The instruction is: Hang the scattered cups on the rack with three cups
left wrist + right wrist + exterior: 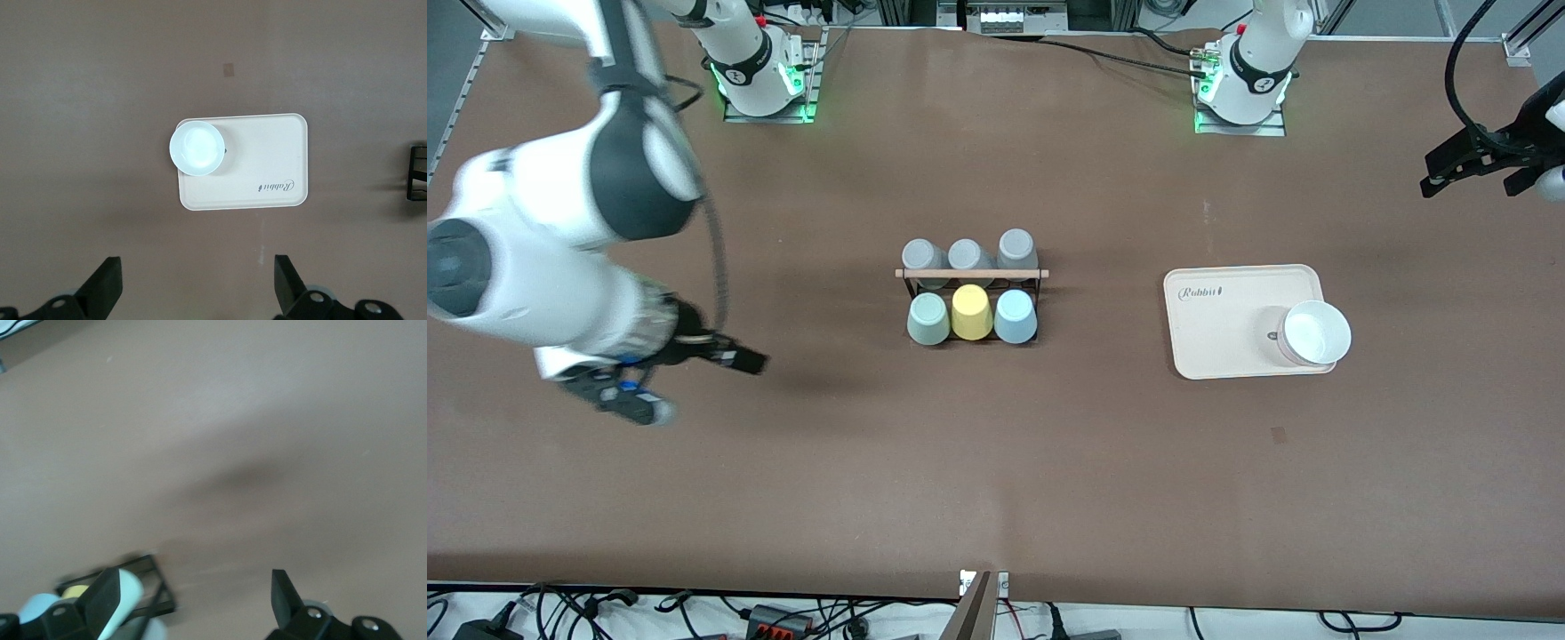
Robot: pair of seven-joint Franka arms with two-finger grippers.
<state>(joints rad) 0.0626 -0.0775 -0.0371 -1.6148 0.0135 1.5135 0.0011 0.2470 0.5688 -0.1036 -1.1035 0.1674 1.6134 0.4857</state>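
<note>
Brown tabletop (996, 480), bare for the most part, with cables along its edges. At mid-table, rack (971, 274): black wire frame, light wooden rod across the top. On its row nearer the front camera, mint green cup (928, 319) and light blue cup (1016, 316), both upside down, on either side of a yellow cup (971, 312) and touching it. Three grey cups (969, 255) on the row just past the rod. No cup loose on the bare table, so hanging judged done and the step in hand judged a clean parting from the rack.

Right gripper (694, 382) over bare table, well apart from the rack, which lies off toward the left arm's end from it. Fingers spread wide, nothing between them. Rack corner and cups just visible by one finger (107, 600) in the right wrist view.

To do it well: keep the fingers wide, hold height, steer the wrist and cable away from the rod, avoid any sweep over the cup row, check that both cups sit square on their pegs.

Left gripper (1480, 173) waiting, wide open and empty, high over the table's edge, looking down on a cream tray (280, 143) with a white cup (197, 147) at its corner.
</note>
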